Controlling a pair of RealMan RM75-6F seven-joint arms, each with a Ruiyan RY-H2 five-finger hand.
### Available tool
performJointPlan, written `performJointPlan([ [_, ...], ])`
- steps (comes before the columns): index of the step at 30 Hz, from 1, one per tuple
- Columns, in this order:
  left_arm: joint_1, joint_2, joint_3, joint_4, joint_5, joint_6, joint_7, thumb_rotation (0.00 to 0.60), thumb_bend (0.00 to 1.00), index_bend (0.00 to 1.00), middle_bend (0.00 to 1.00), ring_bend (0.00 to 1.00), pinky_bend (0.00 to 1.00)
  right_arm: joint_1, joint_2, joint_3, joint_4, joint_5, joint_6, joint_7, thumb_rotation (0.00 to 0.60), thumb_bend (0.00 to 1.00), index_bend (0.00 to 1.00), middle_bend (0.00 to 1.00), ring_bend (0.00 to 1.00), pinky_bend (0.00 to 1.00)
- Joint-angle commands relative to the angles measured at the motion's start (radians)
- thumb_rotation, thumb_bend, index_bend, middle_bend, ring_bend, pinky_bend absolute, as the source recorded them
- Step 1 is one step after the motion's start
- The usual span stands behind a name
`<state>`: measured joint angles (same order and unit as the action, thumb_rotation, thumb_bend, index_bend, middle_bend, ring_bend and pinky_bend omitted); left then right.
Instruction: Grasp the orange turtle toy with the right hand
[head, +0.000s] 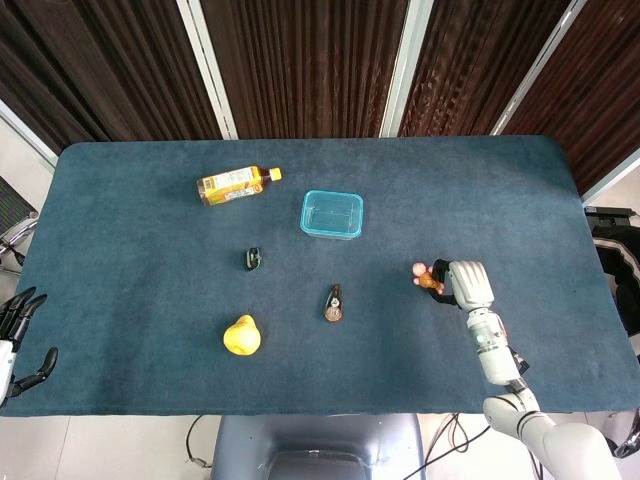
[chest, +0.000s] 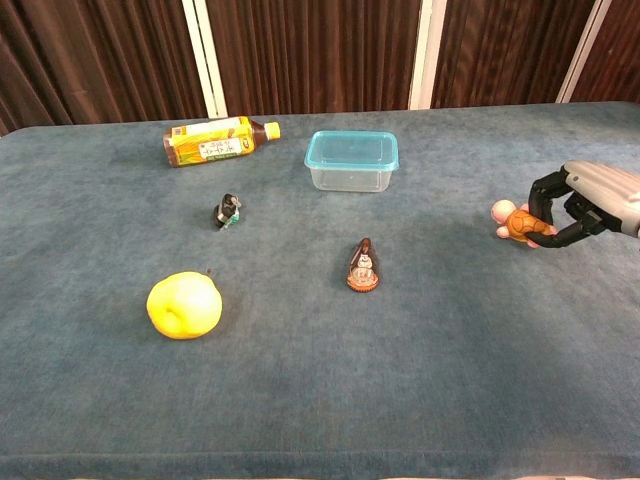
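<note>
Right hand (chest: 575, 205) gripping one turtle toy (chest: 514, 221)

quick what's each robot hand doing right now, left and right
Left robot hand: open, fingers apart, holding nothing, off the table's left edge.
Right robot hand: closed on the orange turtle toy.

bottle (chest: 218, 139): lying on its side, far corner, well apart from the right hand
container (chest: 352, 160): clear with blue rim, beyond and left of that hand
small dark clip (chest: 228, 211): well left
brown figurine (chest: 362, 266): left, nearer
yellow pear (chest: 184, 305): far left, near edge
</note>
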<state>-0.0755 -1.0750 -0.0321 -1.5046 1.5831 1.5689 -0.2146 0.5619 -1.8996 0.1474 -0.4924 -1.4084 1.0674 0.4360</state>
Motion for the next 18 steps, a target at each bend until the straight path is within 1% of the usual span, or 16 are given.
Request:
performJointPlan([
  [1,-0.001,0.0,0.001,0.001,0.001,-0.002,0.001,0.6,0.42,0.1,0.04,0.07,0.35,-0.004,-0.005,-0.003,0.01,-0.005,0.013,-0.007,0.6,1.0,0.9,0.8,1.0,1.0],
  [6,-0.002,-0.001,0.001,0.0,0.001,-0.003,0.004,0.6,0.42,0.1,0.04,0.07,0.35,-0.008,-0.002,-0.007,0.01,-0.012,0.026,0.001,0.6,1.0,0.89,0.8,1.0,1.0],
  [8,-0.002,0.0,0.002,0.0,0.002,-0.003,0.004,0.6,0.42,0.1,0.04,0.07,0.35,-0.009,0.004,-0.008,0.004,-0.014,0.028,0.02,0.6,0.97,0.82,0.76,1.0,1.0],
  [10,-0.002,0.0,0.002,0.0,0.0,-0.004,0.004,0.6,0.42,0.1,0.04,0.07,0.35,-0.017,0.039,-0.028,-0.028,-0.023,-0.011,0.047,0.6,0.82,0.64,0.65,1.0,1.0],
  [12,-0.002,0.001,0.002,-0.001,-0.002,-0.005,0.004,0.6,0.42,0.1,0.04,0.07,0.35,-0.027,0.086,-0.045,-0.082,-0.035,-0.013,0.025,0.6,0.57,0.42,0.51,1.0,1.0],
  [13,-0.002,0.001,0.002,-0.002,-0.002,-0.005,0.004,0.6,0.42,0.1,0.04,0.07,0.35,-0.033,0.103,-0.049,-0.107,-0.038,-0.007,0.009,0.6,0.48,0.35,0.47,1.0,1.0],
  [16,-0.002,0.001,0.002,-0.003,-0.002,-0.005,0.006,0.6,0.42,0.1,0.04,0.08,0.35,-0.057,0.17,-0.061,-0.213,-0.042,0.008,-0.048,0.6,0.32,0.18,0.43,1.0,1.0],
  [18,-0.002,0.001,0.003,-0.004,0.0,-0.006,0.008,0.6,0.42,0.1,0.04,0.08,0.35,-0.074,0.227,-0.069,-0.305,-0.04,0.013,-0.1,0.6,0.25,0.11,0.41,1.0,0.99],
])
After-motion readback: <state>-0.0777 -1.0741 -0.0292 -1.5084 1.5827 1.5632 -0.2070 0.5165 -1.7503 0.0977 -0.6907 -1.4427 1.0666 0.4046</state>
